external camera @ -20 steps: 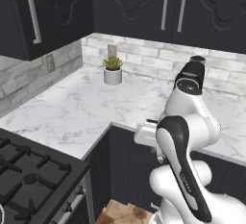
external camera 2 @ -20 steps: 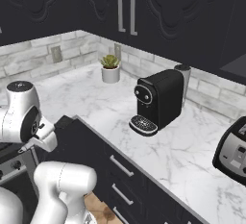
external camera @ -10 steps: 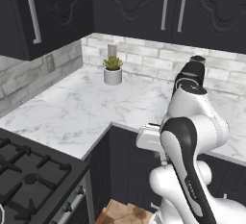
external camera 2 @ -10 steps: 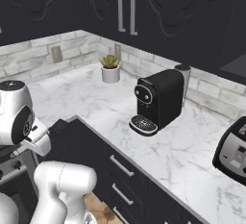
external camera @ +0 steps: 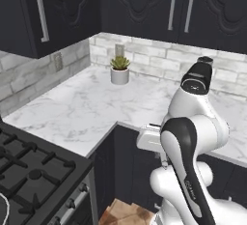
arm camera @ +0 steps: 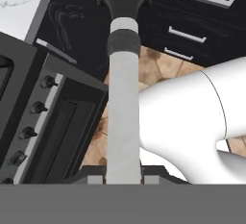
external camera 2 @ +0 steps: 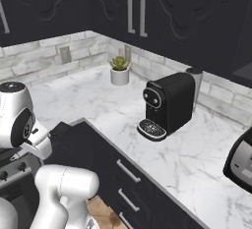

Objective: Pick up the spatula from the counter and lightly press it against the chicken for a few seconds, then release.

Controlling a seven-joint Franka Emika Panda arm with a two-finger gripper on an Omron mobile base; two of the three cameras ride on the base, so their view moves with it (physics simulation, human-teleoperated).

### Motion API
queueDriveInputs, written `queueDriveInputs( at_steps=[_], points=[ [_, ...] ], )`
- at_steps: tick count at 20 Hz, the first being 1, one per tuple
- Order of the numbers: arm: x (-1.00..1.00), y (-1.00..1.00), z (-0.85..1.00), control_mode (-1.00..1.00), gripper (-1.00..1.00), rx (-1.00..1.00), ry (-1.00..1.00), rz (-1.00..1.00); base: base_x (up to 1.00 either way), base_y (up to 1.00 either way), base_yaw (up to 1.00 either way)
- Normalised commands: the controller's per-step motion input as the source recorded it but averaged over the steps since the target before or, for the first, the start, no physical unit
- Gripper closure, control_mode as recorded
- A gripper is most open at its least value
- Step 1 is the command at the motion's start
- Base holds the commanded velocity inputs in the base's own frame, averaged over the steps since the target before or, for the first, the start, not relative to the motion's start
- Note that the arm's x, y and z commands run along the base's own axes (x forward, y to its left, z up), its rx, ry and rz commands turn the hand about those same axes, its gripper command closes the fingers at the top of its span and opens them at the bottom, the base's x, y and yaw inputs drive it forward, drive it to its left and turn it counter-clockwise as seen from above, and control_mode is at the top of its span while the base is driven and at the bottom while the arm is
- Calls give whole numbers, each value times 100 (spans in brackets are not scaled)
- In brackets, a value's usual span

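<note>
now the arm point(external camera 2: 15, 120) leans a little further left in the right base view than a second ago. the plant point(external camera: 119, 69) has slid slightly right in both base views, so the base has shifted. the hand point(arm camera: 124, 176) is pinching the spatula point(arm camera: 124, 98), held off the counter point(external camera: 96, 103), past its front edge, over the brown floor point(arm camera: 163, 64) beside the stove point(external camera: 34, 175). the handle is a smooth pale round shaft with a matte dark collar and a flat black slotted blade. the counter is veined white marble.
</note>
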Motion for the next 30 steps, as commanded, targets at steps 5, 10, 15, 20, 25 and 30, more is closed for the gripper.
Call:
queueDriveInputs(
  at_steps=[5, 10, 15, 20, 25, 30],
  points=[
    [0, 0, 0, 100, 100, 0, 0, 0, -5, 4, 20],
    [0, 0, 0, 100, 100, 0, 0, 0, -6, 3, 22],
    [0, 0, 0, 100, 100, 0, 0, 0, -5, 0, 24],
    [0, 0, 0, 100, 100, 0, 0, 0, -12, 1, 27],
    [0, 0, 0, 100, 100, 0, 0, 0, -9, 0, 30],
    [0, 0, 0, 100, 100, 0, 0, 0, -5, 0, 32]
  ],
)
